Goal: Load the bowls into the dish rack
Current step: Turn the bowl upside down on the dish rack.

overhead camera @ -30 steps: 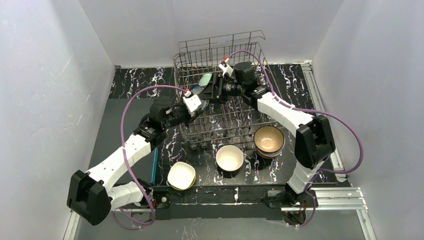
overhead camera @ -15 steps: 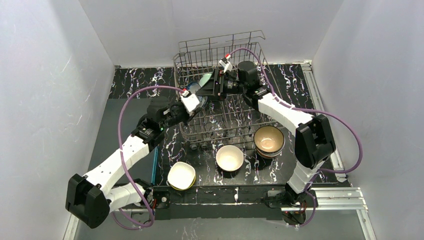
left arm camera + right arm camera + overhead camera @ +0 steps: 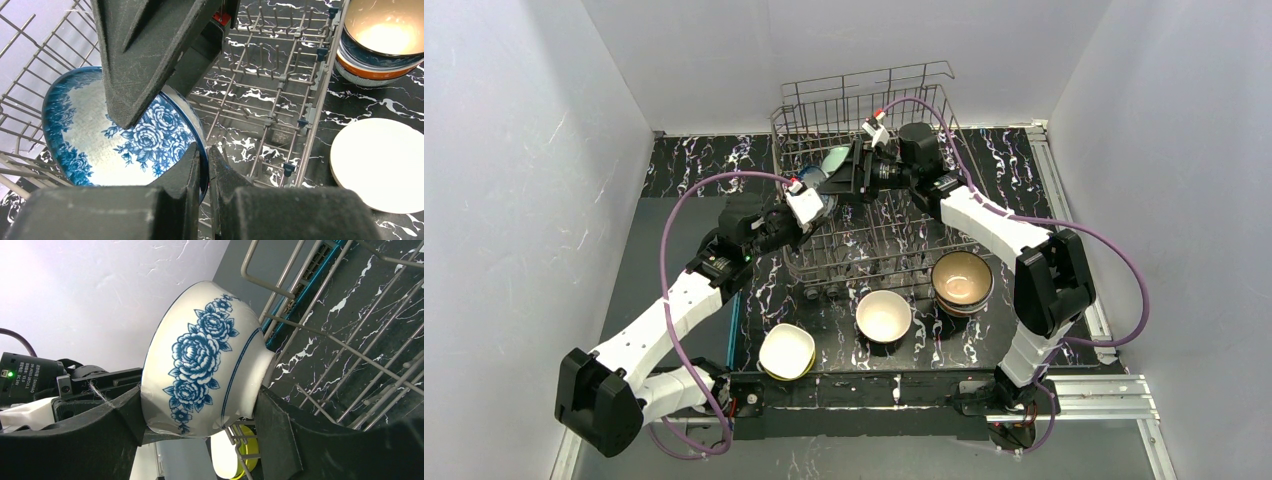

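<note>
Over dish rack point(image 3: 894, 240), blue-rose bowl point(image 3: 200, 360); motor label point(image 3: 31, 376) blurred

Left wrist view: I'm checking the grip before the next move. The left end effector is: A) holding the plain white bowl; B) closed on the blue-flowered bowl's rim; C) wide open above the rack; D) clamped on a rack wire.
B: the left end effector is pinched shut on the rim of the blue-flowered bowl.

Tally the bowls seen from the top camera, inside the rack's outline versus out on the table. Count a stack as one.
Within the dish rack: 2 (blue-patterned bowl, mint bowl)
On the table: 3 (yellow-edged bowl, cream bowl, tan-topped stack)
Total: 5
</note>
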Motion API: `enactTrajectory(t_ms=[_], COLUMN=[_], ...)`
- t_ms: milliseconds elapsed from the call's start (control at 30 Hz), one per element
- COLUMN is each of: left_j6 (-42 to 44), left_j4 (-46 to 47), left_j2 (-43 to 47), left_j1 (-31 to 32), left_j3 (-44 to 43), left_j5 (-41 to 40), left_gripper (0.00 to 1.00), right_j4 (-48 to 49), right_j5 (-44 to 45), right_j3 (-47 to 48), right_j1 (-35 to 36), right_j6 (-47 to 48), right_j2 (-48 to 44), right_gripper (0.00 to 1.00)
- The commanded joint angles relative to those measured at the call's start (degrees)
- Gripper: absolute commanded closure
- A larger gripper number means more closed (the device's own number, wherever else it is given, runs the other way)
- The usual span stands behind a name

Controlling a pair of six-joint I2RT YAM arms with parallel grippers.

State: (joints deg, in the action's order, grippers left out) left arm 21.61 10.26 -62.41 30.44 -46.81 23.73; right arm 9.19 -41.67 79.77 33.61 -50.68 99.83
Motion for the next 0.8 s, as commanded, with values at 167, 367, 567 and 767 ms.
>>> enactTrajectory(t_ms=[167,367,567,767], left_j6=[-2.09,-2.45,-3.24,-7.88], left_j4=[0.42,0.37,0.46,0.90], left_j2=[0.17,0.08,0.27,-0.43], left_j1=[0.44,0.42,0.42,-0.40], left_j3=[-1.70,-1.97,-2.05,-3.06], left_j5=[3.17,4.01,3.94,1.70], left_gripper=[0.89,0.47,0.24,0.14], right_j4=[-3.94,-11.61,-15.31,-17.11], right_j5=[2.96,13.55,19.61,22.75], right_j3=[3.86,3.80,3.47,5.05], right_j1=[1.37,1.02,-0.29,-1.55], right_j6=[8.55,16.21,23.05,31.55], right_j2=[-4.15,-5.90,-6.50,-6.49], right_gripper=[0.99,0.99,0.99,0.99])
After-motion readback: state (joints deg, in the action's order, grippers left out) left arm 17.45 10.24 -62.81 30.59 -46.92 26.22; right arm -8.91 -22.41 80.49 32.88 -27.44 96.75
